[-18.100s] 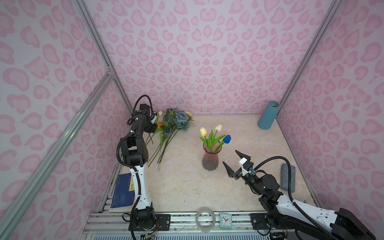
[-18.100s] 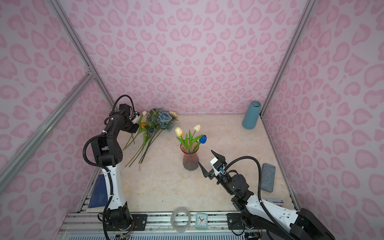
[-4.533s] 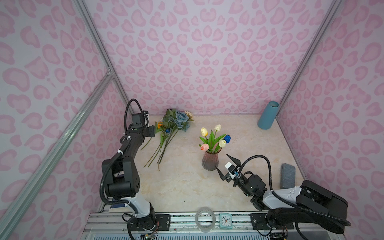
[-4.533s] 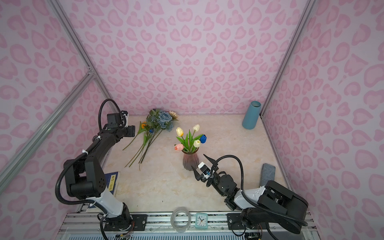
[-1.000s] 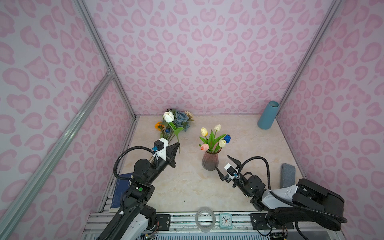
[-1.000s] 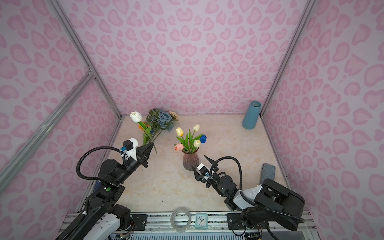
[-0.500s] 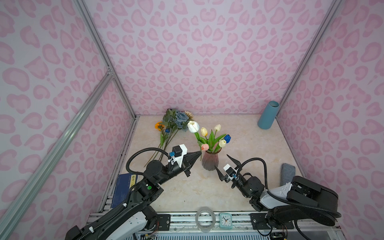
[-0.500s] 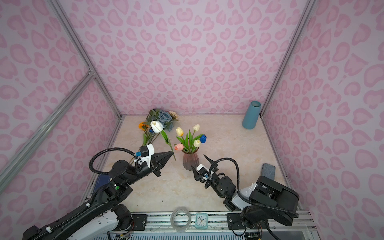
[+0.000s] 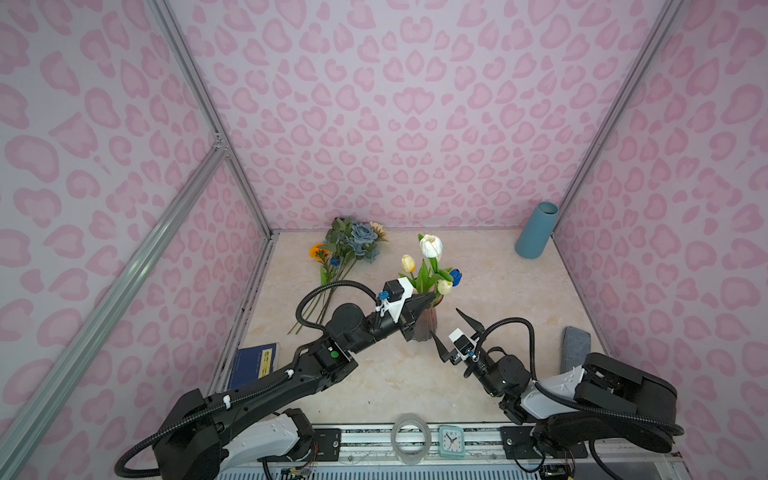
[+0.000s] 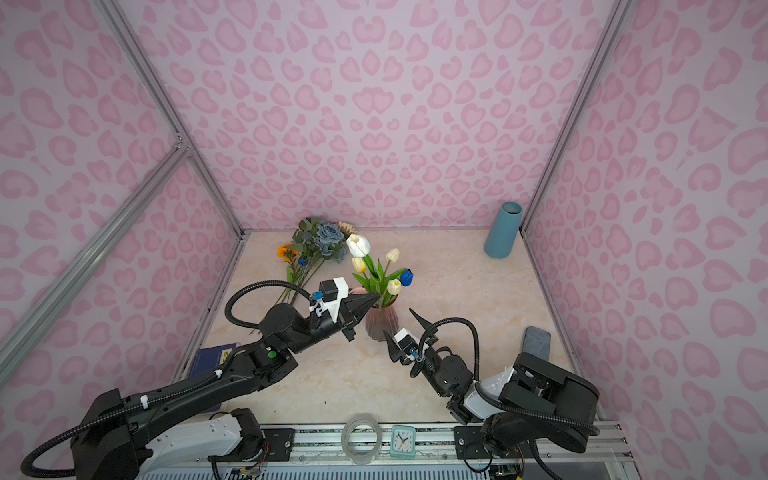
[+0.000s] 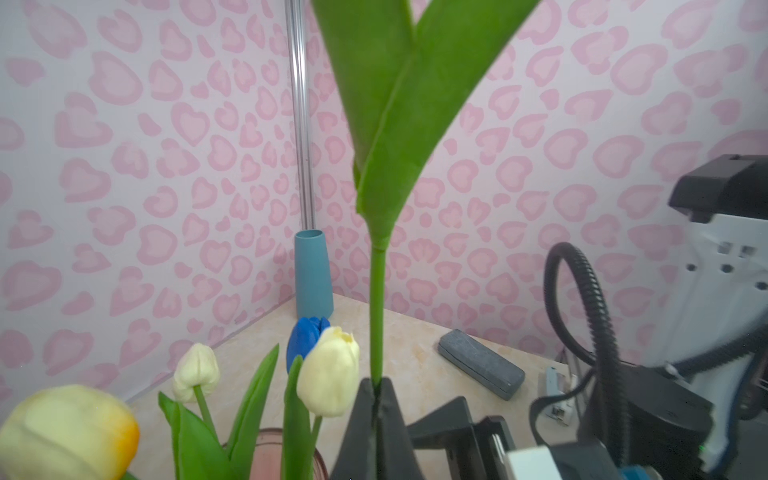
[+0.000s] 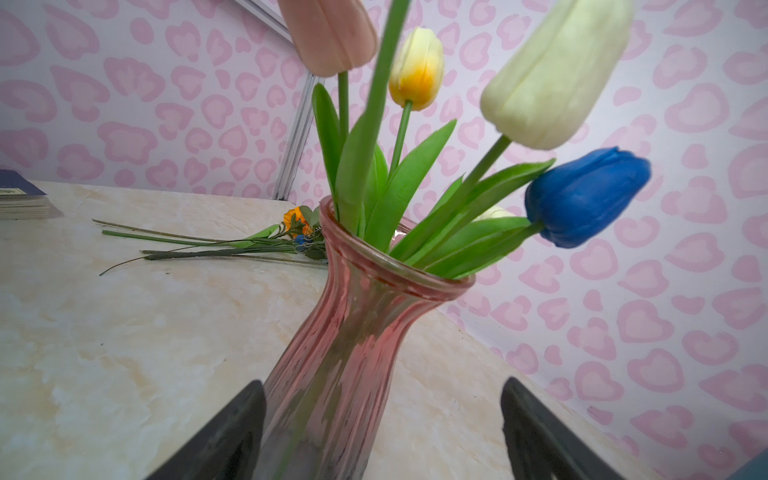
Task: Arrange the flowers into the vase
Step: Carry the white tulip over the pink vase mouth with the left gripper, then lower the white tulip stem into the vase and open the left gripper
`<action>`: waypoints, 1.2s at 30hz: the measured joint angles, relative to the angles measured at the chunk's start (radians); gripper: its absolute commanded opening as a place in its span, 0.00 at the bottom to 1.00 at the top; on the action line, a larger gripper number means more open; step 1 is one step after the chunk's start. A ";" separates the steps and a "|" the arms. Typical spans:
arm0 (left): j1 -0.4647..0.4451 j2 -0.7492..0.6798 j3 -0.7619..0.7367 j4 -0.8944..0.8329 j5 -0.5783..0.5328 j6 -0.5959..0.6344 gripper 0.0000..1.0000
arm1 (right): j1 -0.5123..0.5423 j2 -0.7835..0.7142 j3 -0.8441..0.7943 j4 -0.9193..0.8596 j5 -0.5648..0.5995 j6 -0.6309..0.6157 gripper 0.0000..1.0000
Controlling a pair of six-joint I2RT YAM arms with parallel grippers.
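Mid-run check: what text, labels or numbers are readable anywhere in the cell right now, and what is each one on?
Nothing can be quoted with confidence.
Blue book: yellow label with Chinese characters, too small to read.
Small clock: dial numerals, too small to read.
No other print shows in any view.

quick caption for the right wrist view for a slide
Ribbed pink glass vase of cream, pink and blue artificial tulips, close ahead of the open right tool
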 measured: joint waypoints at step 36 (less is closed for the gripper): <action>0.042 0.156 0.126 -0.107 -0.096 0.076 0.27 | 0.003 -0.014 -0.002 -0.011 0.018 -0.026 0.88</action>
